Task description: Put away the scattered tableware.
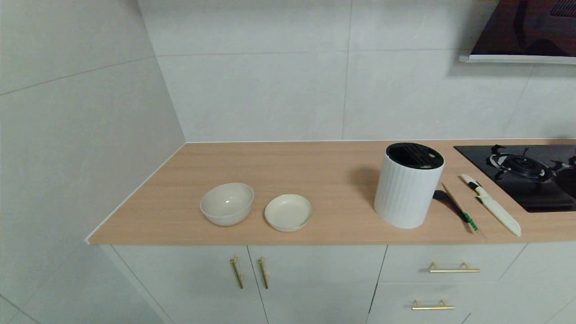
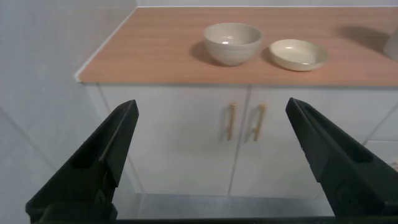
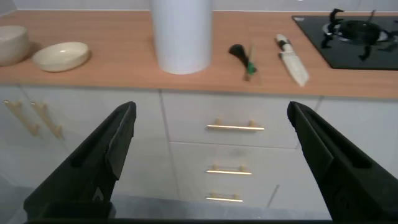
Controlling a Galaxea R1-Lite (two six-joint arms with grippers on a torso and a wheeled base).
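The head view takes in the white holder (image 1: 408, 184) with its slotted black top, standing on the counter (image 1: 270, 166) between a shallow dish (image 1: 288, 212) and the chopsticks (image 1: 470, 220) and knife (image 1: 492, 206) (stove (image 1: 522, 173) side). A bowl (image 1: 227, 203) sits left of the dish. My left claw (image 2: 211, 102) gapes wide before the cabinet doors (image 2: 186, 143), well short of the bowl. My right claw (image 3: 211, 107) is likewise spread, level, facing the drawers (image 3: 236, 127) below the holder.

Domestic kitchen, evidenced by a wood-effect countertop (image 1: 315, 166) over white cabinets (image 1: 193, 283) with brass handles (image 1: 453, 269), a black gas hob (image 1: 522, 171) set in, an extractor hood (image 1: 526, 31) above, and tiled walls (image 1: 270, 90).
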